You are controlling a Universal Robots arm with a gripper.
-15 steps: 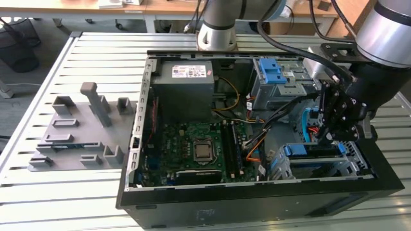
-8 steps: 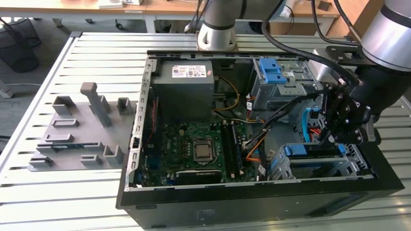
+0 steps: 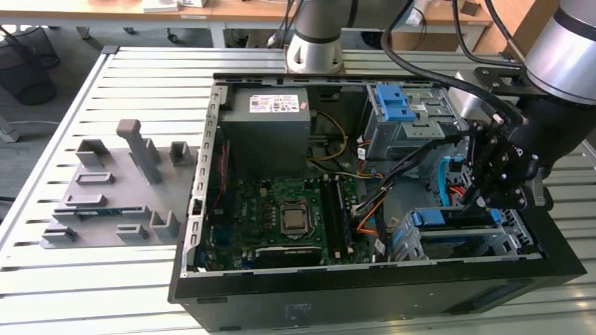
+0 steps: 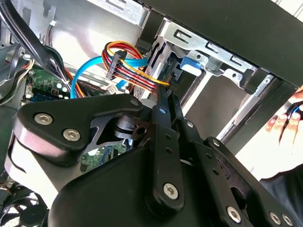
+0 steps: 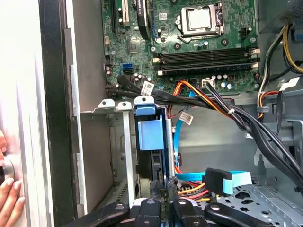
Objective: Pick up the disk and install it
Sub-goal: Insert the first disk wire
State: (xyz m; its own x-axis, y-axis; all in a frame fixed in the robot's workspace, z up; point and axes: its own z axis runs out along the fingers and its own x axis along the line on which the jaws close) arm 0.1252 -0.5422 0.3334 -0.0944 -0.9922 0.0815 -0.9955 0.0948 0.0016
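The computer case (image 3: 373, 279) lies open on the slatted table (image 3: 139, 70), and the arm's gripper (image 3: 498, 199) hangs low at the right of the exterior view, down inside the case by the drive cage (image 3: 465, 237). In the first wrist view the disk (image 5: 152, 146) stands on edge in the cage's slot at the centre of the frame, its blue rail (image 5: 152, 135) facing out, and the fingertips (image 5: 163, 187) sit right at its near edge, at the lower centre. The jaws look pressed close together there, narrow against that edge; I cannot tell whether they pinch the disk or just push on it.

My guess is the pick-up is over and this is the seating step, with the disk mostly in its bay. Finishing it would call for a straight push along the slot, keeping the bundle of coloured cables (image 5: 208, 101) and the flat blue cable (image 5: 236, 179) clear.

A person's hand (image 5: 9, 198) rests at the lower left of that view, outside the case wall
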